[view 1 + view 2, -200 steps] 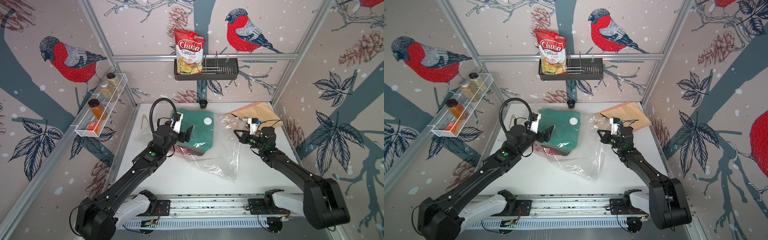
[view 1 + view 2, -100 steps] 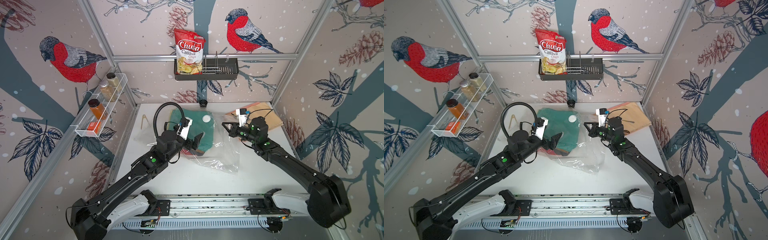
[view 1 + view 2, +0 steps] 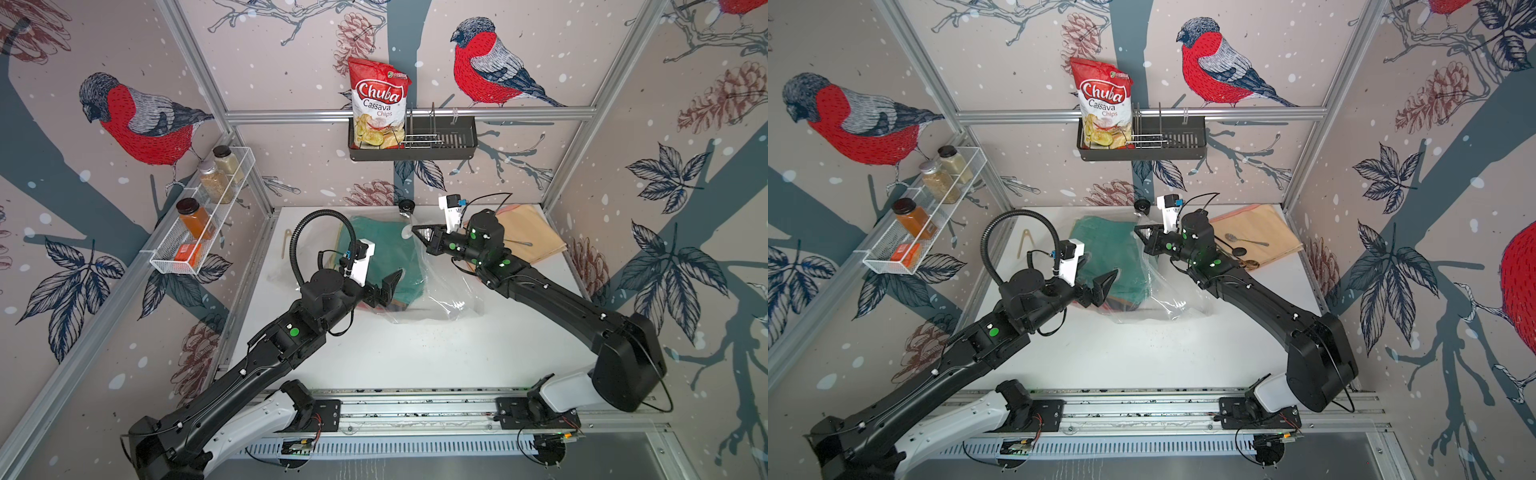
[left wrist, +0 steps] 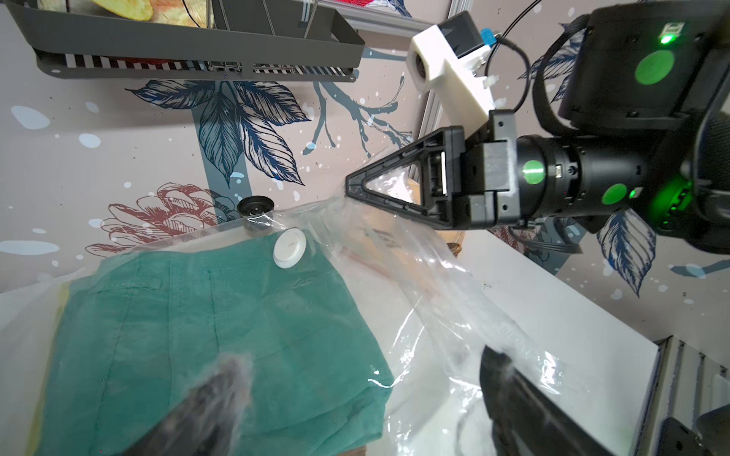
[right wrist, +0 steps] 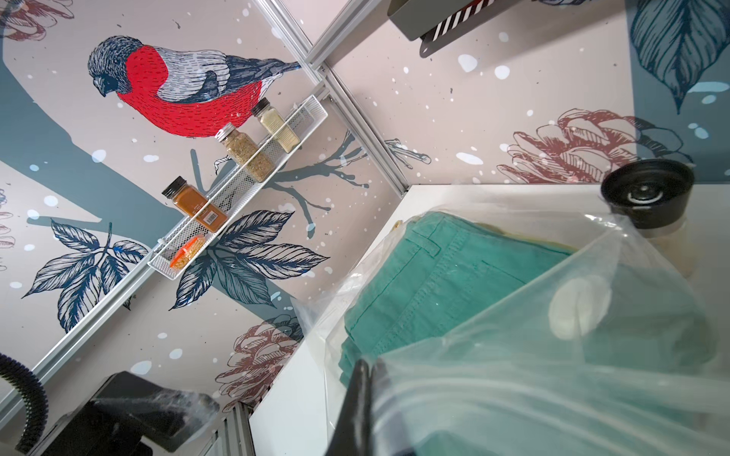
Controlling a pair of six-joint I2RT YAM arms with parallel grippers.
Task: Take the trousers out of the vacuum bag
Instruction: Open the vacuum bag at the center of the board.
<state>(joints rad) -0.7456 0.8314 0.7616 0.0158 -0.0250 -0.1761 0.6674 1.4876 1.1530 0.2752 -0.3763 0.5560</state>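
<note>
Your right fingers (image 3: pixel 424 237) are closed on the bag (image 3: pixel 449 291) film and hold it up, so your left fingers (image 3: pixel 392 277), wide open and empty, can reach the trousers (image 3: pixel 374 243).

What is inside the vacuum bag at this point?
The vacuum bag holds folded trousers: a teal green pair on top, a yellow edge beside it. Whatever lies underneath is covered by that pair.

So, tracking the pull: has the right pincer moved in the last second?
Yes: right pincer, shut on the crinkly clear plastic vacuum bag, moved toward the black wall basket.
</note>
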